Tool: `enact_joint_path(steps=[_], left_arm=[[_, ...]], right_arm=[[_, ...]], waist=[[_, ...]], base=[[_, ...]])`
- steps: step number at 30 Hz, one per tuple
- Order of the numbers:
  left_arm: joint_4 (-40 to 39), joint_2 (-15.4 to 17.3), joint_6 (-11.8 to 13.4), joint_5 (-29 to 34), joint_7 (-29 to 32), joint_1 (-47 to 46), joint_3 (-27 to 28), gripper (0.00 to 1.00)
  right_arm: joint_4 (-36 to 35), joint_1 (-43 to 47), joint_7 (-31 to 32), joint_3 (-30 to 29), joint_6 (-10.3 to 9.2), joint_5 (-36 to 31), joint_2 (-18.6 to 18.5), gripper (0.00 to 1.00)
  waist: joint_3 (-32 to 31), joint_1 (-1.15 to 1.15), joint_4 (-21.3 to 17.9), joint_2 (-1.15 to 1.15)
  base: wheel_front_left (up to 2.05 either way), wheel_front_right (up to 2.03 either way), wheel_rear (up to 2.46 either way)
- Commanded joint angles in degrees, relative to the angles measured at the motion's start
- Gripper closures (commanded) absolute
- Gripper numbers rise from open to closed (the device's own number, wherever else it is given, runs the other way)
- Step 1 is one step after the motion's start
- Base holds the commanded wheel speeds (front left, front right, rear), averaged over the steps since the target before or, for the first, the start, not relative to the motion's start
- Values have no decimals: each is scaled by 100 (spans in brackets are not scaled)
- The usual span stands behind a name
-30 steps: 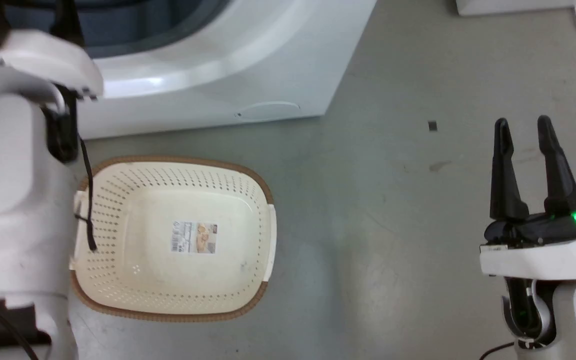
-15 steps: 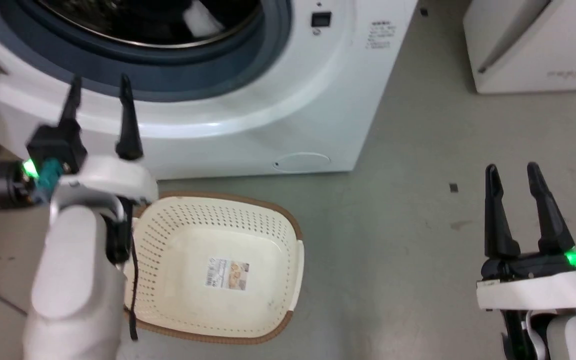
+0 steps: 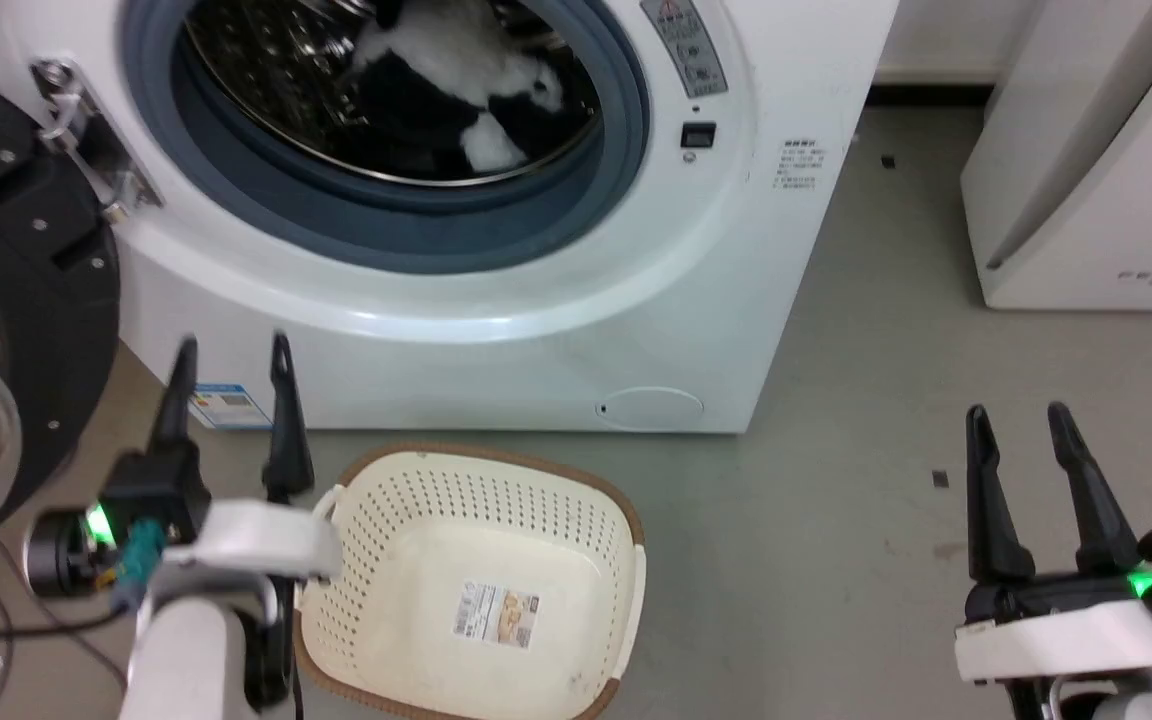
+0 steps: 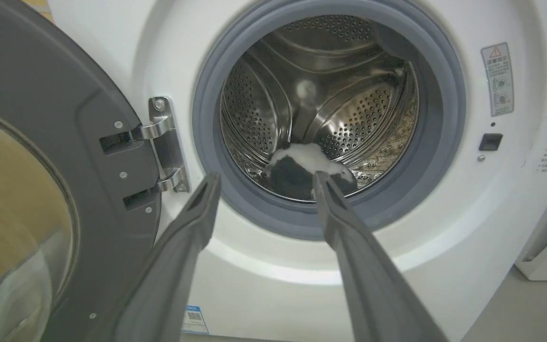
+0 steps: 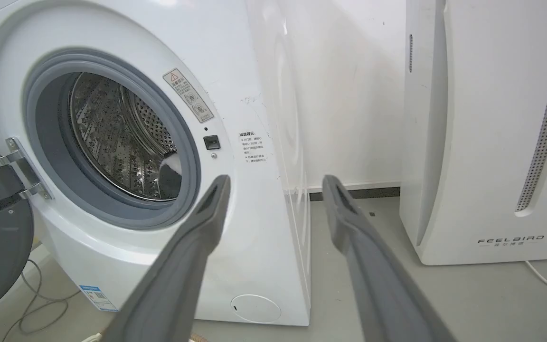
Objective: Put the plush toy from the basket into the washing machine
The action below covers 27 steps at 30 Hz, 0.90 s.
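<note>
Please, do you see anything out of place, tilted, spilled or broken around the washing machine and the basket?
Nothing stands out. The plush toy lies inside the drum of the washing machine, whose door hangs open. The basket stands upright on the floor, holding only its paper label.

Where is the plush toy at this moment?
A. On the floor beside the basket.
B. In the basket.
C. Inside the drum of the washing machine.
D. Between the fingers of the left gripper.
C: the plush toy lies inside the washing machine, past its open porthole; the basket holds just its paper label.
</note>
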Motion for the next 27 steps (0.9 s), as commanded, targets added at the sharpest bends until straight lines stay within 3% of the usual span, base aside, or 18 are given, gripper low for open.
enact_joint_path(steps=[1, 13, 22, 23, 27], left_arm=[[-45, -35, -9, 28, -24, 133, 16, 0], [-112, -198, -69, 67, -24, 1309, 45, 0], [-43, -222, -212, 134, -24, 1526, 38, 0], [-53, -213, -207, 110, 0, 1460, 27, 100], [-62, -214, -206, 110, 26, 1462, 12, 100]], right_arm=[[20, 100, -25, -14, -4, -13, -3, 0], [178, 706, -25, -74, -4, -151, -3, 0], [213, 855, -25, -84, -4, -149, -3, 0], [194, 779, 0, -82, 0, -121, 0, 100], [189, 769, 19, -79, 0, -132, 0, 100]], waist=[[-117, 1, 45, 0], [-803, 1, 157, 0], [-964, 1, 176, 0], [-966, 1, 177, 0], [-969, 1, 172, 0]], base=[[0, 0, 0], [0, 0, 0], [0, 0, 0], [0, 0, 0], [0, 0, 0]])
